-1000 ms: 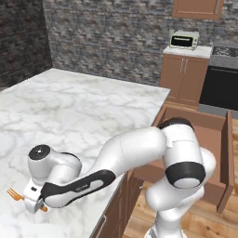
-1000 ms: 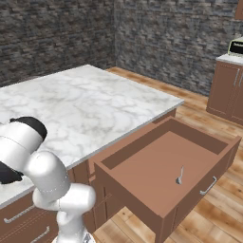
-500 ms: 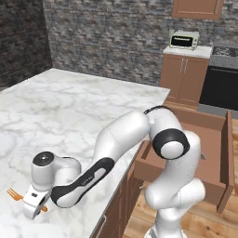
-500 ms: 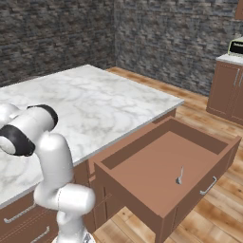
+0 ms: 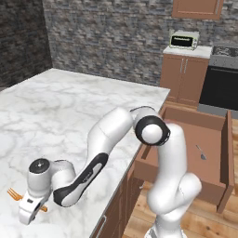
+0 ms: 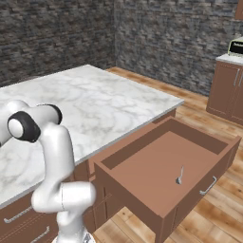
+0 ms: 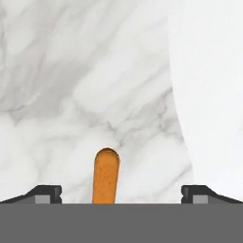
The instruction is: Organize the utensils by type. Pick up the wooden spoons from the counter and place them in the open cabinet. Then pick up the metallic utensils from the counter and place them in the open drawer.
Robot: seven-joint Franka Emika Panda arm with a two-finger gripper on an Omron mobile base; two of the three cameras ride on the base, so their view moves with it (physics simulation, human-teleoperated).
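A slim orange-brown fork (image 5: pixel 14 194) lies on the white marble counter (image 5: pixel 69 107) near its front left edge. My gripper (image 5: pixel 29 214) hangs low right over it, open. In the hand view the fork's rounded handle end (image 7: pixel 106 174) sits between the two spread fingertips (image 7: pixel 45 193) of my gripper (image 7: pixel 121 194), untouched by either. A small silvery spoon (image 5: pixel 201 152) lies in the open drawer (image 5: pixel 186 115); it is the same spoon (image 6: pixel 180 176) on the flat bottom of that drawer (image 6: pixel 137 199). The wooden spoons and the open cabinet are out of view.
The pulled-out drawer juts from the counter (image 6: pixel 95 104) over the wooden floor. A toaster oven (image 5: pixel 183 39) stands on a far brown cupboard beside a black oven (image 5: pixel 221 88). A closed wall cabinet (image 5: pixel 197 7) hangs above. The counter's front edge runs close to my gripper.
My arm has folded, its elbow swinging left and up, and the hand has sunk a little toward the fork near the counter's front edge. The jaws stayed open.
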